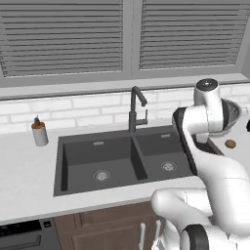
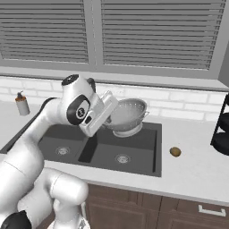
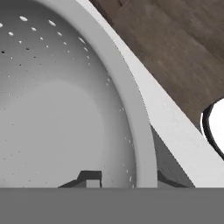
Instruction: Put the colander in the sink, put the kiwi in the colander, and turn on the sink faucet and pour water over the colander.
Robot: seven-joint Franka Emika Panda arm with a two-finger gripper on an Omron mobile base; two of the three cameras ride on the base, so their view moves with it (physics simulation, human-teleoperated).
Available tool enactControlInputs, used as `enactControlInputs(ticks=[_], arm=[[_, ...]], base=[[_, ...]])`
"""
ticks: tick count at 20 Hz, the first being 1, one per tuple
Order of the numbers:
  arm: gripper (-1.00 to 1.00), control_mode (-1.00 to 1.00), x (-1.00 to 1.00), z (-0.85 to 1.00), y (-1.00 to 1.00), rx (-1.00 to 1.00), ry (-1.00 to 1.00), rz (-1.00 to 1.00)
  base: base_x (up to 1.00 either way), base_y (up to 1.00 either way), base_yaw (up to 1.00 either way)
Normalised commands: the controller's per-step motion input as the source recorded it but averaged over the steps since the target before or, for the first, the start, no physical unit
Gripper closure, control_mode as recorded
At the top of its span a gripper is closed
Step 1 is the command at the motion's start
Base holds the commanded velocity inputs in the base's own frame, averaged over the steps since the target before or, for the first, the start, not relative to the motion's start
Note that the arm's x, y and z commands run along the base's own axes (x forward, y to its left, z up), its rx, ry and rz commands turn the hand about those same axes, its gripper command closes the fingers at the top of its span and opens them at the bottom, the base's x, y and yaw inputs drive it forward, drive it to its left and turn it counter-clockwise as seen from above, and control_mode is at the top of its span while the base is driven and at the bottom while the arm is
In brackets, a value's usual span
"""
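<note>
Lighting: even, bright, flat render. My base views sharp edge to edge; soft shadow inside the dark grey matte double-basin sink [image 1: 117, 166]. My hand view: the white-grey perforated colander bowl [image 3: 57, 100] smoothly shaded, slightly soft, no glare

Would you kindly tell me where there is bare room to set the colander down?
Both basins of the sink are bare but for their drains. The counter between the soap dispenser and the sink is free too. To the sink's right, the kiwi sits beside a black rack: tighter there.
</note>
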Motion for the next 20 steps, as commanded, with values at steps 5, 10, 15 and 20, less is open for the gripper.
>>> enactControlInputs(ticks=[5, 10, 15, 20], arm=[[1.0, -1.0, -0.03, -0.1, 1.0, 0.0, -0.1, -0.03], [1.0, -1.0, 0.0, -0.3, 1.0, 0.03, 0.01, 0.0], [1.0, -1.0, 0.07, -0.3, 1.0, 0.02, 0.02, 0.0], [1.0, -1.0, 0.29, -0.28, 1.0, -0.01, 0.01, 0.0]], base=[[0.0, 0.0, 0.0], [0.0, 0.0, 0.0], [0.0, 0.0, 0.0], [0.0, 0.0, 0.0]])
